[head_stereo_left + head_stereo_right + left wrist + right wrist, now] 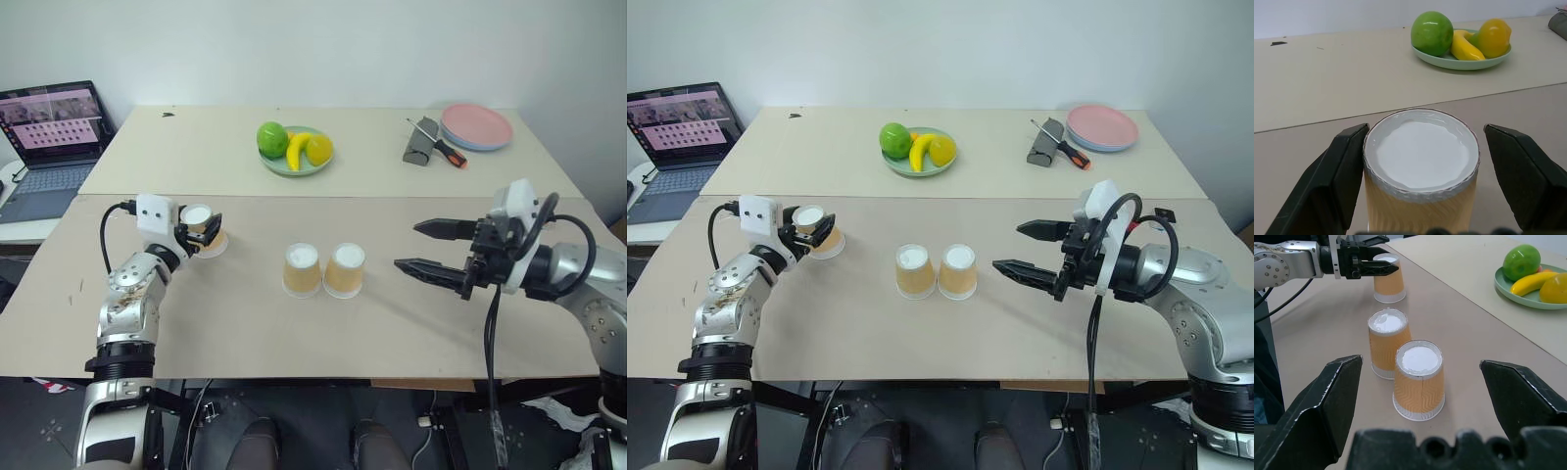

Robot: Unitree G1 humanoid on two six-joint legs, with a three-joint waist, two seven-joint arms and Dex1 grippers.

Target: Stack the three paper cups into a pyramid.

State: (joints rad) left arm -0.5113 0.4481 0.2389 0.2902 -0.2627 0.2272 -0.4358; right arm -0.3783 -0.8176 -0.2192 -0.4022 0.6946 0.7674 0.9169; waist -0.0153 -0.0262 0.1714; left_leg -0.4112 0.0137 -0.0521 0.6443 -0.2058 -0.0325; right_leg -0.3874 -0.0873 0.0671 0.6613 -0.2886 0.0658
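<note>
Three identical tapered paper cups, tan-orange walls with a faint zigzag texture, white flat base up and white rim down on the beige table: two cups side by side and touching near mid-table, third cup standing upright, well apart toward the left. Left gripper set around the upper part of the third cup, one finger against its wall, the other finger just clear. Right gripper level, right of the pair, fingers spread wide and holding nothing.

Bare table around paired cups
</note>
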